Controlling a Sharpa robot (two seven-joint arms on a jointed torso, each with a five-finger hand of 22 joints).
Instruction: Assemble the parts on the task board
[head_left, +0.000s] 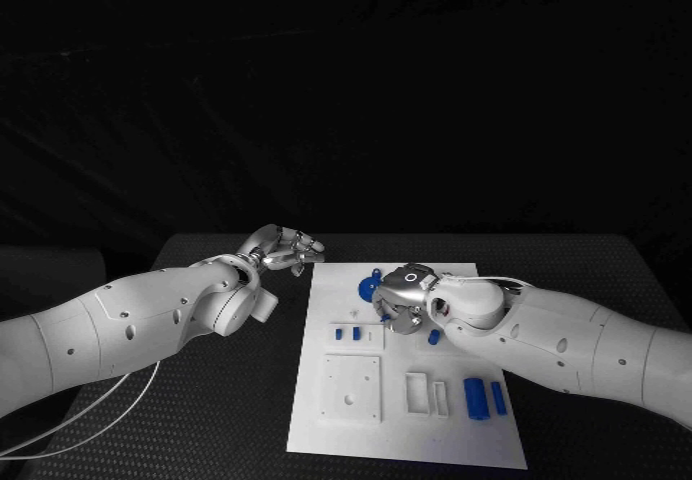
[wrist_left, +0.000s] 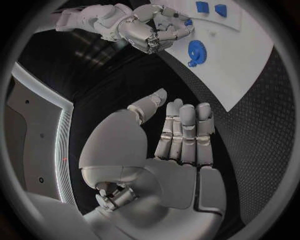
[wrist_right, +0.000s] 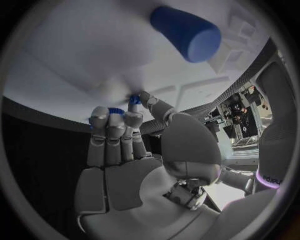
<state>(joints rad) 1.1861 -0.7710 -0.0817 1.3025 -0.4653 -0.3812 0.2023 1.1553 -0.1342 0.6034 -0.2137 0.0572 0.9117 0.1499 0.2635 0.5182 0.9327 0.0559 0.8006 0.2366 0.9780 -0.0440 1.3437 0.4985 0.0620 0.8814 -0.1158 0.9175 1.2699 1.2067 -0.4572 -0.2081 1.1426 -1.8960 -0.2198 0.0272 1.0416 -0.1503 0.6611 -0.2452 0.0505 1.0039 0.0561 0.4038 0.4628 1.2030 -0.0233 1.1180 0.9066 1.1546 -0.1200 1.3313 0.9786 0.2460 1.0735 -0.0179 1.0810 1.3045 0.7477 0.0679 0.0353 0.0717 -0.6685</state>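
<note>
A: Start at the near edge of the task board (head_left: 325, 440). What's lying there?

B: Two blue cylinders (head_left: 485, 398) side by side at the near right, next to the white slotted blocks (head_left: 426, 393). They look untouched, probably waiting their turn.

A: And further up?

B: The right hand (head_left: 405, 300) is low over the middle of the board. Its wrist view shows a small blue part (wrist_right: 133, 101) pinched between the thumb and the fingertips (wrist_right: 116, 120), right against the white surface. I'd judge it's being lowered or pressed into a seat, though the socket itself is hidden.

A: What's beyond it?

B: A blue gear (head_left: 369, 287) just past the hand, on the far part of the board, and two small blue pegs (head_left: 346, 332) nearer the left side.

A: The left hand?

B: The left hand (head_left: 283, 247) hangs off the board's far left corner over the black table (head_left: 216, 400), fingers side by side and slightly curled, holding nothing. It seems parked there to keep the board free for the other arm
</note>
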